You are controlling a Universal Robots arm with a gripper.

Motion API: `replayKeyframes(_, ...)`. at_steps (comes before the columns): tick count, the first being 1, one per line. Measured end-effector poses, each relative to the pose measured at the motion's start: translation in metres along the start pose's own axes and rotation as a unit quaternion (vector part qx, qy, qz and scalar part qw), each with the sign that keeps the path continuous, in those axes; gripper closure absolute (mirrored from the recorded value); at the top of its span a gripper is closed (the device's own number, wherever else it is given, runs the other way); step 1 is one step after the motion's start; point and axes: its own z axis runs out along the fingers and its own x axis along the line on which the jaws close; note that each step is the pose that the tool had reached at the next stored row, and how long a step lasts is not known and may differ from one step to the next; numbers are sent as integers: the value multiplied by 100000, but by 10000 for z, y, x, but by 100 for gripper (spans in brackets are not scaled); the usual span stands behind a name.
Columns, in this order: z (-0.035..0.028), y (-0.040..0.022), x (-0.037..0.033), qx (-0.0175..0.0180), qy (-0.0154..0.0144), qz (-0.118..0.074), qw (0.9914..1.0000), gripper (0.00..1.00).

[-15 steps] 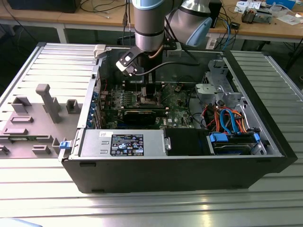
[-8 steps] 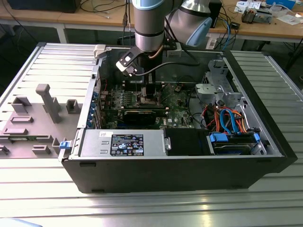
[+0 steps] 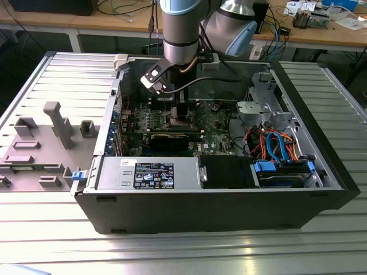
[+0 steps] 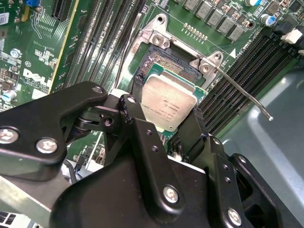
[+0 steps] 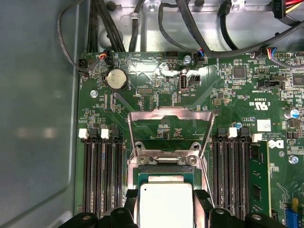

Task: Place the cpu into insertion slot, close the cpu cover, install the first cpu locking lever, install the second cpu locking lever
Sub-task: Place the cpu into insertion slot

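the gripper [image 4: 167, 100] is clamped on the cpu [image 4: 170, 102], one black finger [image 4: 137, 90] against each of two opposite edges. the chip sits over the near part of the insertion slot [image 4: 164, 59]; whether it touches, i cannot tell. beyond it the cpu cover [image 5: 142, 115] lies swung open over the green motherboard [image 5: 228, 95]. a thin locking lever [image 4: 244, 92] juts free beside the socket.
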Motion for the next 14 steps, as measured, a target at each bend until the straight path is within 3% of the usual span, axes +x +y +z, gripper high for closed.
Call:
replayKeyframes(13, 122, -9, -1, -6, 8, 5, 100000, 45)
replayKeyframes(14, 132, -13, 0, 5, -122, 6, 100000, 45)
